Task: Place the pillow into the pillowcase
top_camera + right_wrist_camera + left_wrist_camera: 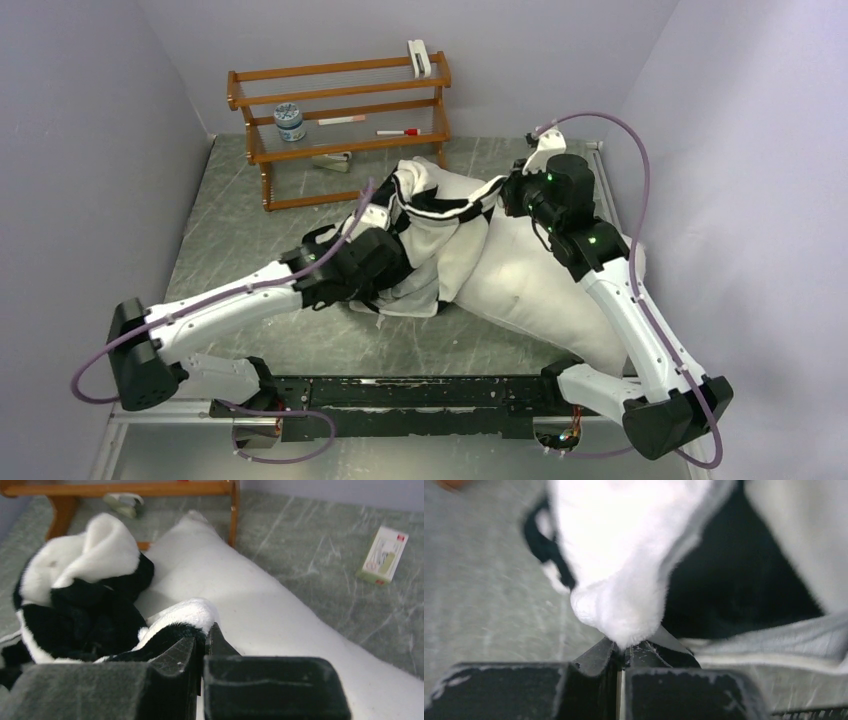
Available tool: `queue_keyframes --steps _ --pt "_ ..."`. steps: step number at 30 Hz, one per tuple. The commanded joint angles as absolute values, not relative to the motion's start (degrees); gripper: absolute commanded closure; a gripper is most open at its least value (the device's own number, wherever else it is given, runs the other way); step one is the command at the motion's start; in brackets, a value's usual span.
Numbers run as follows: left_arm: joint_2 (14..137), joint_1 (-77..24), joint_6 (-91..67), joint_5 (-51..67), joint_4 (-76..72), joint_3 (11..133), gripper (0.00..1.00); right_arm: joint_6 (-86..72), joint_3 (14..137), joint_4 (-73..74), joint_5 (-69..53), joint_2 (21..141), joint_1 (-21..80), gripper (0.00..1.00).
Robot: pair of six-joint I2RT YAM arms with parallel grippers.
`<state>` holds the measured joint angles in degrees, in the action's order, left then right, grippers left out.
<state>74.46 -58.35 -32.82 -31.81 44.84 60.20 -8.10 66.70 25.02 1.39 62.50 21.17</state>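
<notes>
The plain white pillow lies across the table's right half, under my right arm. The black-and-white checkered pillowcase is bunched over its far left end. My left gripper sits at the near left edge of the cloth. In the left wrist view this gripper is shut on a white plush fold of the pillowcase. My right gripper is at the pillowcase's right side. In the right wrist view it is shut on a black-and-white edge of the pillowcase, right above the pillow.
A wooden rack stands at the back left, holding a small jar and a red-capped marker. A small white box lies on the grey table beyond the pillow. Walls close in on both sides.
</notes>
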Motion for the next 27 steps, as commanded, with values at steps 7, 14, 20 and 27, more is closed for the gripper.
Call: queue_keyframes --steps 7,14,20,27 --pt "56.9 -58.7 27.4 -75.2 -1.9 74.5 0.95 2.2 80.7 0.9 4.4 59.3 20.8 1.00" --pt "61.8 -58.6 68.4 -71.3 -47.2 86.6 0.95 7.7 82.7 -14.2 5.1 54.8 20.8 1.00" --pt "62.5 -58.6 79.2 -67.2 -57.7 92.9 0.95 8.2 78.8 -17.1 14.6 49.5 20.8 1.00" --pt "59.2 -58.6 82.3 -66.8 -58.5 96.0 0.95 9.9 82.9 -7.1 26.2 50.2 20.8 1.00"
